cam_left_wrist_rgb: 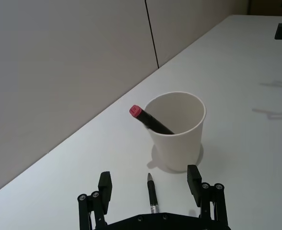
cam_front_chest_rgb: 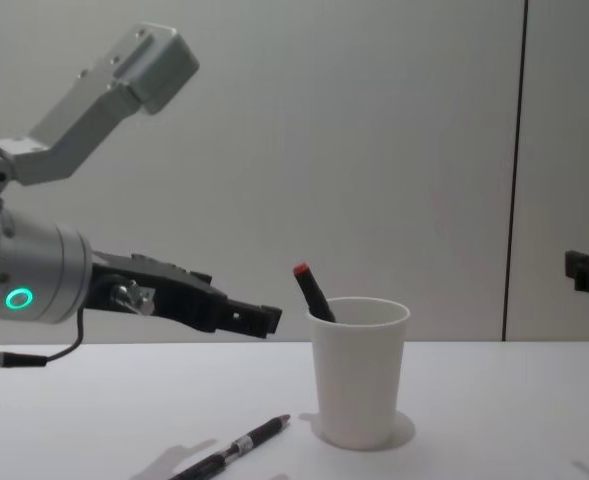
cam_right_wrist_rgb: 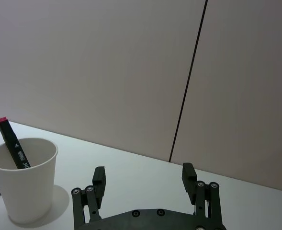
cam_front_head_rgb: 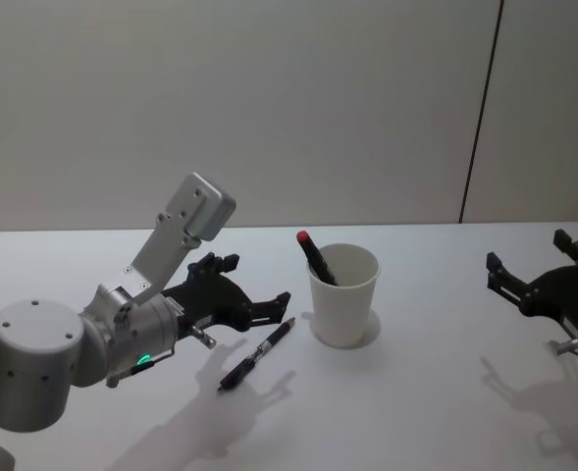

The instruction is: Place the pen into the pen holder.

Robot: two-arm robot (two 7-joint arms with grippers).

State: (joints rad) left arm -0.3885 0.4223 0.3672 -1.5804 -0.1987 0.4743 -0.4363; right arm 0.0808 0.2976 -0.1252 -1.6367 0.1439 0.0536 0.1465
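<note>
A black pen point(cam_front_head_rgb: 257, 355) lies flat on the white table, just left of the pen holder point(cam_front_head_rgb: 343, 294), a plain white paper cup. My left gripper point(cam_front_head_rgb: 259, 283) hovers open above the pen's cup-side end, pointing towards the cup. In the left wrist view the pen point(cam_left_wrist_rgb: 152, 196) lies between the spread fingers of the left gripper point(cam_left_wrist_rgb: 149, 178), and the cup point(cam_left_wrist_rgb: 176, 132) stands beyond. Seen from the chest, the pen point(cam_front_chest_rgb: 236, 448) rests below the left gripper point(cam_front_chest_rgb: 259, 318). My right gripper point(cam_front_head_rgb: 529, 253) is parked at the right, open and holding nothing.
A black marker with a red cap point(cam_front_head_rgb: 313, 257) leans inside the cup, its cap sticking out over the rim towards the left arm. A grey wall rises behind the table's far edge.
</note>
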